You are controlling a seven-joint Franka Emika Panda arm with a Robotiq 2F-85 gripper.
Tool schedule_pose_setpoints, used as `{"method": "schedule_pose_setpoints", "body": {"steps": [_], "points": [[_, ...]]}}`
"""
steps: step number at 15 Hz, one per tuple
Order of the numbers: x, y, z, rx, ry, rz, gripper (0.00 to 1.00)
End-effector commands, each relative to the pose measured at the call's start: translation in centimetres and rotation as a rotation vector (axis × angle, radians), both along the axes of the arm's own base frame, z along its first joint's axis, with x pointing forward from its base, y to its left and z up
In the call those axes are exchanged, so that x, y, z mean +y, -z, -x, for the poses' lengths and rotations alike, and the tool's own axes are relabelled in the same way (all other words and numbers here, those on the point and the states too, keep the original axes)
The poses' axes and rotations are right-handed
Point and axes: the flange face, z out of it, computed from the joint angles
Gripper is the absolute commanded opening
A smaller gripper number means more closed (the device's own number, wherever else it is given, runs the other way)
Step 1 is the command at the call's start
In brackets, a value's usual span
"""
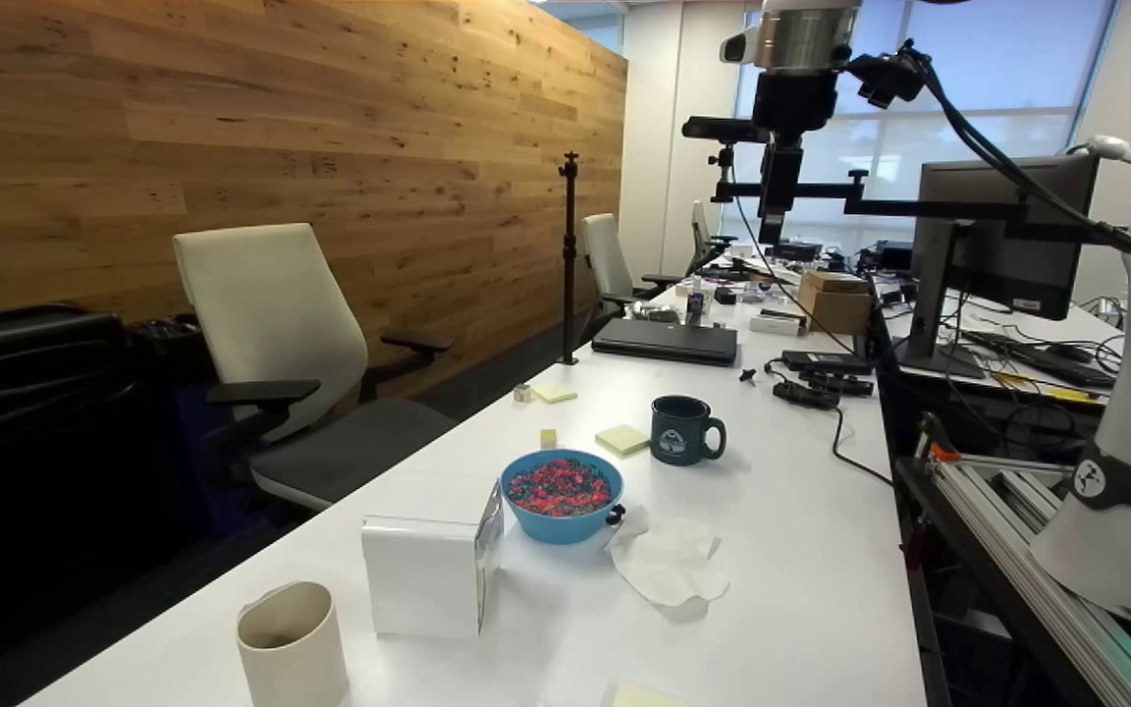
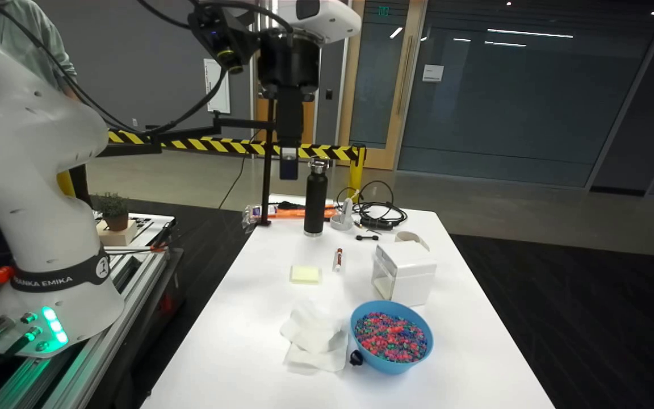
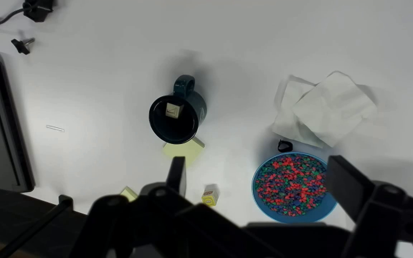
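My gripper hangs high above the white table, its jaws wide apart with nothing between them; both exterior views show it well clear of everything. Beneath it in the wrist view is a blue bowl of small red, green and blue bits, partly covered by the right finger. A small yellow-marked cube lies left of the bowl. A dark green mug stands upright, with a lettered cube inside. Yellow sticky notes lie beside the mug. Crumpled white paper and a black clip-like piece lie near the bowl.
A white holder and a beige cup stand past the bowl. A black bottle, a marker and cables are farther along. A closed laptop and a thin black post stand at the opposite end.
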Motion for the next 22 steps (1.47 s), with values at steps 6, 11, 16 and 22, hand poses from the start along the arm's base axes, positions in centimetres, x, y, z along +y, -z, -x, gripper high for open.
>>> {"method": "schedule_pose_setpoints", "body": {"steps": [6, 11, 16, 22], "points": [[0.0, -0.1, 0.0, 0.001, 0.0, 0.0, 1.0], [-0.1, -0.1, -0.2, 0.008, 0.026, -0.011, 1.0], [-0.8, 0.1, 0.9, 0.026, 0.182, -0.12, 1.0], [-3.2, 1.6, 5.1, 0.096, 0.409, -0.292, 1.0]]}}
